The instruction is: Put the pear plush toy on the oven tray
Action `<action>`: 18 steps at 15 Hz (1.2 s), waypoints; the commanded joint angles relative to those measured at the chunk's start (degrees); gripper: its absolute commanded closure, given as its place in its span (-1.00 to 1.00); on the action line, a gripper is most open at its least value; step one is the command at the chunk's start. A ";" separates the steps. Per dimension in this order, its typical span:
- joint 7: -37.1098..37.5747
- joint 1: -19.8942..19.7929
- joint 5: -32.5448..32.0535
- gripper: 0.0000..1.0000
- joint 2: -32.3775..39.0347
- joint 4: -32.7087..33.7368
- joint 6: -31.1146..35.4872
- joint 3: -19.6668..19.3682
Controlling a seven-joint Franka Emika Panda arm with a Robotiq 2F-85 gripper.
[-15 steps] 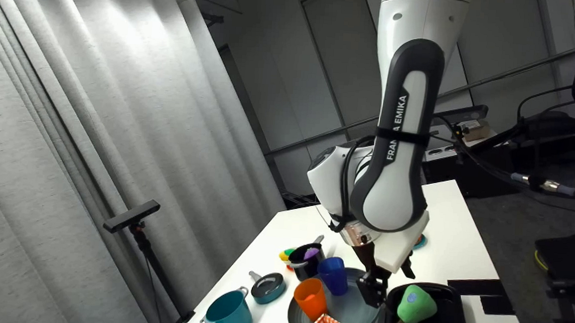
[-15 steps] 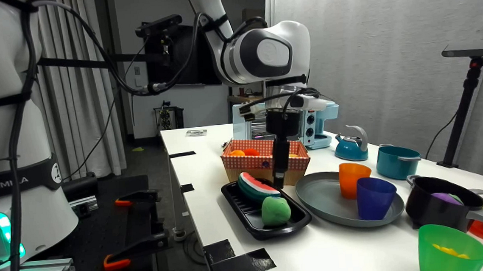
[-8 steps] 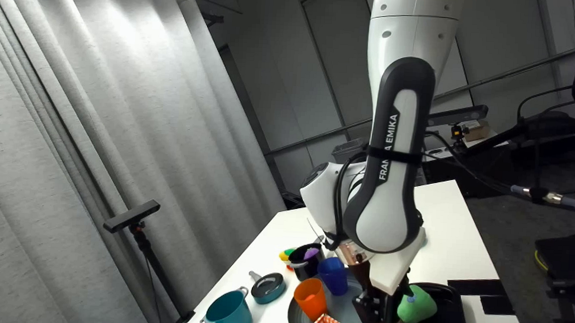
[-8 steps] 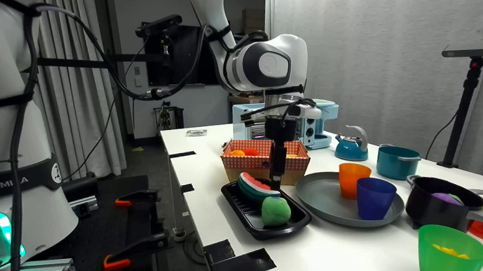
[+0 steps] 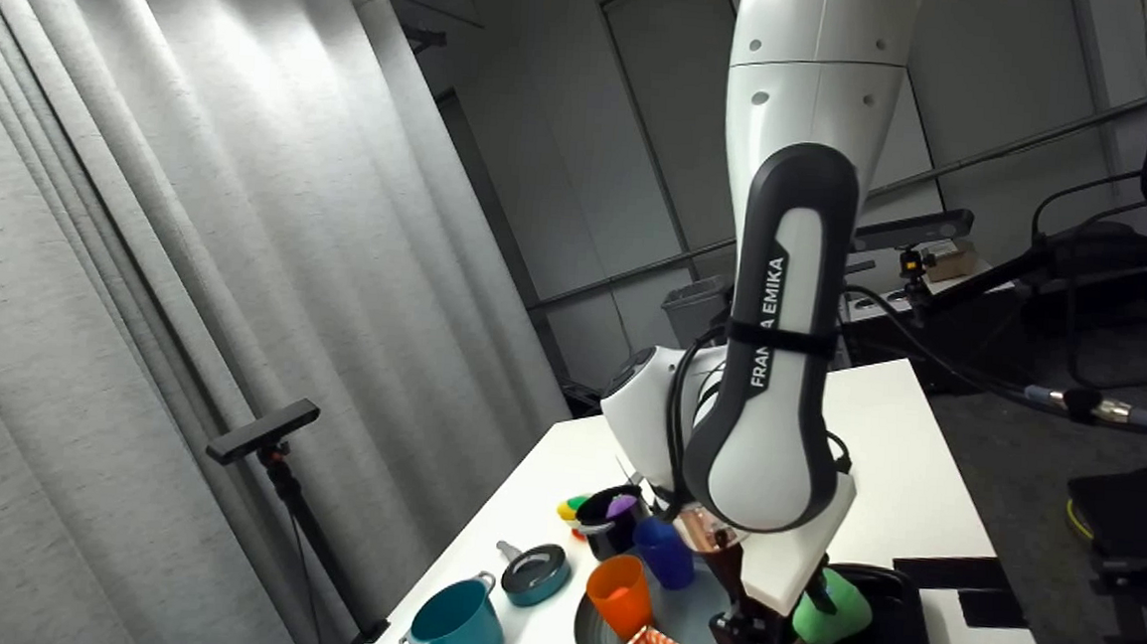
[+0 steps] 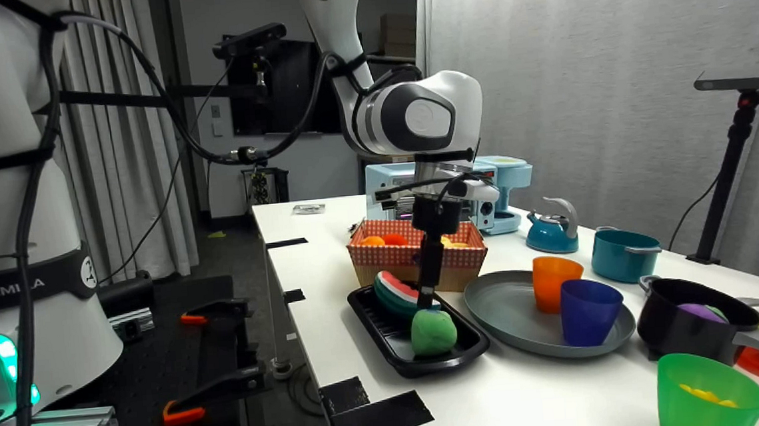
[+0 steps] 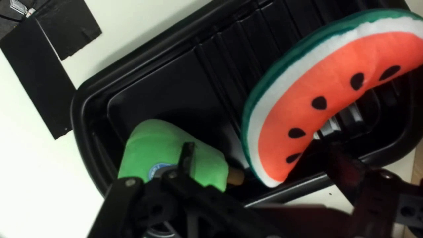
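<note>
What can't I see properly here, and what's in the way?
Soft green pear plush toy: partly behind the black fingers, wrist view.
Black rectangular oven tray: end cut off by bottom edge, in an exterior view.
Green plastic cup: base cut off by bottom edge, in an exterior view; yellow contents too small to name.

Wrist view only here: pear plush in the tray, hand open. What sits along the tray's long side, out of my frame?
Observer: A round grey plate, beside the tray.
Operator: Anything on it?
Observer: Yes, an orange cup and a blue cup stand on it, in both exterior views.
Operator: And past the tray's end by the watermelon?
Observer: A checked basket with red and orange pieces inside.
</note>
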 commanded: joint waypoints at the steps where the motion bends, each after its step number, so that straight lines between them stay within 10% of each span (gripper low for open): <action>1: 0.73 1.35 1.92 -1.00 1.11 1.89 -2.65 -0.92; 18: 4.15 2.21 3.78 -1.00 2.66 2.29 -4.58 -0.82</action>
